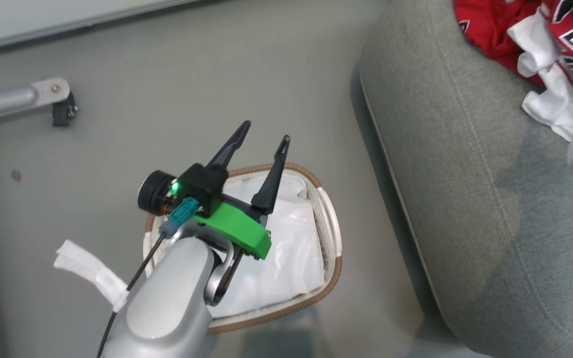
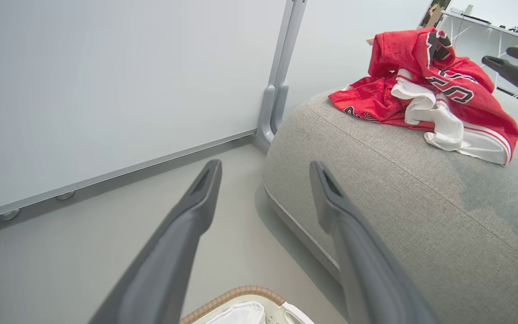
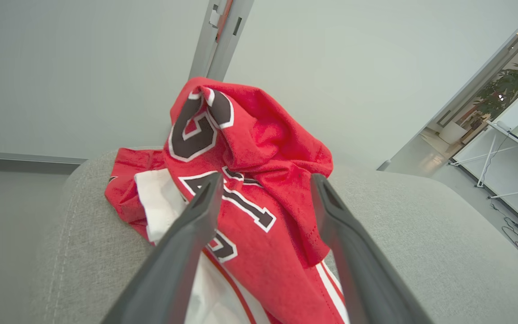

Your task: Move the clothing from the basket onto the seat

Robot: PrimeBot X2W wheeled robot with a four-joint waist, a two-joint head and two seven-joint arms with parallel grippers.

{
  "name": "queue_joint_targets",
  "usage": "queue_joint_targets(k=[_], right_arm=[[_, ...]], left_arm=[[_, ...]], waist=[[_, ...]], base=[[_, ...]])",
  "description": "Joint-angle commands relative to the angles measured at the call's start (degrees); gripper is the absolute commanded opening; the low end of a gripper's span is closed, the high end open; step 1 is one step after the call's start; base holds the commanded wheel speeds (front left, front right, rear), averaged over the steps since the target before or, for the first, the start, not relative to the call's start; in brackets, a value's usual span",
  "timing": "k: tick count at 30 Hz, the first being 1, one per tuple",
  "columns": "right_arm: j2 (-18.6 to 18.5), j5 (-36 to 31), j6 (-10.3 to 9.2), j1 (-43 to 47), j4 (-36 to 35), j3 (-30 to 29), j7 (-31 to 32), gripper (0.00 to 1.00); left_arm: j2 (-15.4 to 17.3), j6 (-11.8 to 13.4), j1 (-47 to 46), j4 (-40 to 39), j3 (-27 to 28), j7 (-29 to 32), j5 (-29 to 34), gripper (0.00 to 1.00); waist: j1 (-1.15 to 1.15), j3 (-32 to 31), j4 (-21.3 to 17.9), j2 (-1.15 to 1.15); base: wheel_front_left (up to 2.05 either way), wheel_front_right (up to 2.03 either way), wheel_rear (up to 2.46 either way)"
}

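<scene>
The clothing [image 1: 495, 30] lies in a red heap with white trim and black-and-white lettering at the far end of the grey seat [image 1: 465, 174]. My right gripper [image 3: 266, 177] is open just in front of the heap [image 3: 250, 135], its fingers apart on either side of the crumpled jersey and gripping nothing. In the left wrist view the right gripper [image 2: 498, 54] stands beside the clothing [image 2: 421, 90]. My left gripper [image 1: 265, 132] hangs open and empty above the basket [image 1: 334, 258], where the white liner shows.
The basket stands on the grey floor just left of the seat's edge [image 2: 295, 216]. A metal leg with a caster [image 1: 52, 99] reaches in at the far left. A white strap [image 1: 92, 273] lies beside my left arm. A wall panel and post [image 2: 277, 99] stand behind.
</scene>
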Motion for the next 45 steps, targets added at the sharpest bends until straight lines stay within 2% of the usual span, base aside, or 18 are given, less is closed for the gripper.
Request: queue_joint_targets(k=[1, 9, 15, 19, 27, 37, 45], right_arm=[[-0.3, 0.9, -0.08, 0.9, -0.3, 0.7, 0.0, 1.0], [1.7, 3.3, -0.08, 3.8, -1.2, 7.5, 0.0, 1.0], [4.7, 7.4, -0.08, 7.9, -2.4, 12.1, 0.0, 1.0], [6.2, 11.0, -0.08, 11.6, -3.0, 14.7, 0.0, 1.0], [6.5, 19.8, -0.08, 19.7, -4.7, 21.4, 0.0, 1.0], [6.5, 24.5, -0.08, 27.9, -7.8, 24.3, 0.0, 1.0], [6.5, 25.9, -0.08, 29.2, -8.1, 25.0, 0.0, 1.0]], left_arm=[[-0.2, -0.2, 1.7, -0.6, 1.2, 0.0, -0.3, 1.0], [-0.6, 0.2, 7.5, -0.8, 7.9, 0.0, -0.7, 1.0], [-0.7, 0.9, 12.9, -0.8, 14.2, 0.0, -0.2, 1.0], [-0.8, 1.4, 16.9, -1.4, 18.6, 0.0, 0.4, 1.0], [-0.8, 1.1, 23.7, -3.5, 25.9, 0.0, 1.9, 1.0], [-0.8, 0.6, 29.1, -5.9, 26.3, 0.0, 0.7, 1.0], [-0.8, 0.7, 29.3, -6.0, 25.4, 0.0, 0.2, 1.0]], waist=[[0.0, -5.2, 0.9, 0.0], [0.0, -13.2, 3.3, 0.0], [0.0, -17.6, 4.9, 0.0], [0.0, -19.6, 5.9, 0.0], [0.0, -21.0, 6.7, 0.0], [0.0, -21.0, 7.4, 0.0], [0.0, -20.7, 7.2, 0.0]], base=[[0.0, 0.0, 0.0], [0.0, 0.0, 0.0], [0.0, 0.0, 0.0], [0.0, 0.0, 0.0], [0.0, 0.0, 0.0], [0.0, 0.0, 0.0], [0.0, 0.0, 0.0]])
